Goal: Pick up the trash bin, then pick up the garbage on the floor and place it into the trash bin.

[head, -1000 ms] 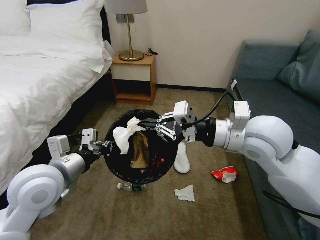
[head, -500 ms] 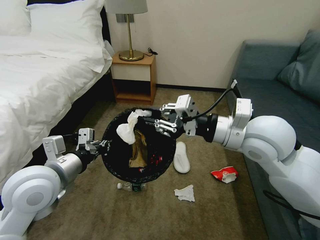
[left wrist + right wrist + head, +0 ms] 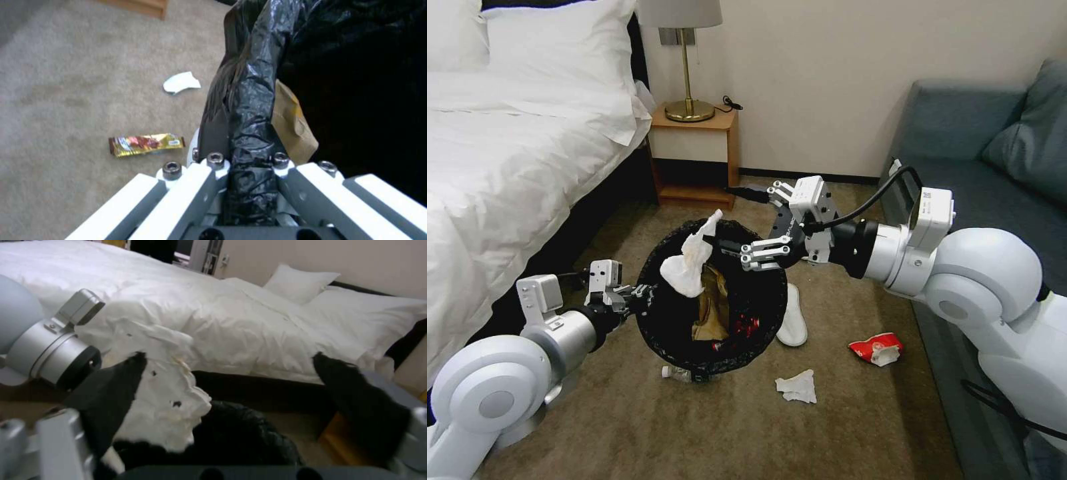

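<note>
nearest the robot, on the carpet [image 3: 707, 427], the left gripper [image 3: 639, 291] is clamping the trash bin [image 3: 710, 363] by its bag-covered rim on the bed side, and the left wrist view is showing the jaws pinching crinkled black plastic with the rim wall inside. that film is looking slick and soft, so the hold probably depends on the stiff rim beneath it; the bin is being carried off the floor and seems light. a brown paper bag [image 3: 712, 310] and red wrappers are lying inside it. a crumpled white tissue [image 3: 687, 267] is hanging over the bin's opening, limp and almost weightless, likely best pinched at its bunched middle. just beyond it the right gripper [image 3: 764, 223] is hovering above the bin's far rim with its fingers spread wide, the tissue clinging to its lower finger. past the bin, a white slipper [image 3: 792, 325], a red wrapper [image 3: 875, 348] and another tissue [image 3: 797, 387] are lying toward the sofa [image 3: 960, 167]
</note>
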